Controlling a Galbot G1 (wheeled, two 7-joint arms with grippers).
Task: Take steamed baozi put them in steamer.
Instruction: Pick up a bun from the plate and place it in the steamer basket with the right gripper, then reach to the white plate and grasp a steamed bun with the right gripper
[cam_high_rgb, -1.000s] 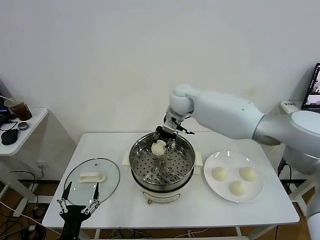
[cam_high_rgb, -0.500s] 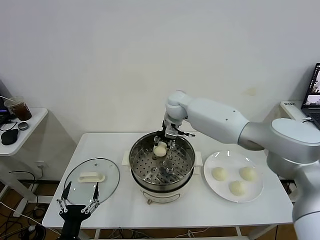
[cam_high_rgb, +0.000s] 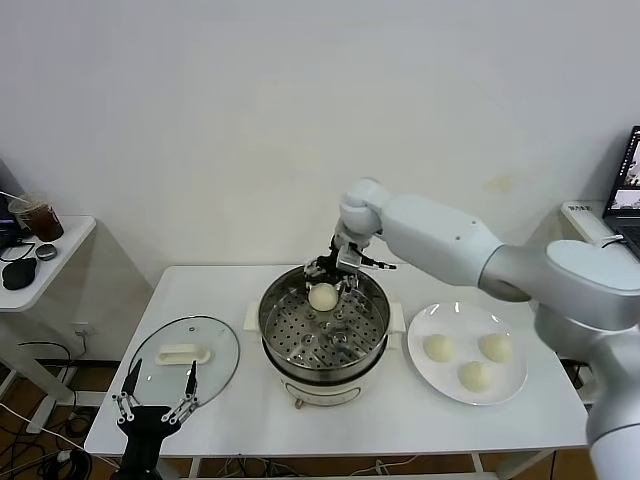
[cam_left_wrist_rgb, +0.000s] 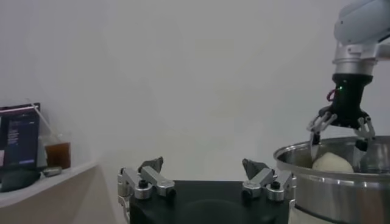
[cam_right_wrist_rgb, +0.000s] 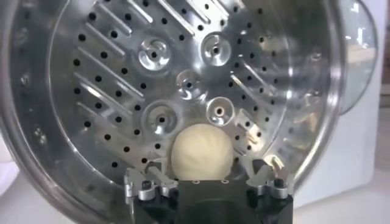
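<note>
The steamer (cam_high_rgb: 266, 322) stands mid-table, a steel pot with a perforated floor (cam_right_wrist_rgb: 152, 79). One baozi (cam_high_rgb: 322, 296) lies inside it at the far side. My right gripper (cam_high_rgb: 336, 270) hovers just above this bun with its fingers spread, not gripping; in the right wrist view the bun (cam_right_wrist_rgb: 202, 152) sits between the open fingers of the gripper (cam_right_wrist_rgb: 205, 165). Three more baozi (cam_high_rgb: 438, 347) (cam_high_rgb: 496, 347) (cam_high_rgb: 475, 376) rest on a white plate (cam_high_rgb: 512, 388) to the right. My left gripper (cam_high_rgb: 156, 386) is open and empty, parked at the table's front left; it also shows in the left wrist view (cam_left_wrist_rgb: 204, 167).
A glass lid (cam_high_rgb: 218, 345) with a white handle lies left of the steamer, just beyond the left gripper. A side table at far left holds a cup of dark drink (cam_high_rgb: 37, 216). A laptop (cam_high_rgb: 626, 180) stands at the far right.
The right gripper has opened and lifted slightly. The baozi it held now rests on the steamer floor. The left arm has barely moved.
</note>
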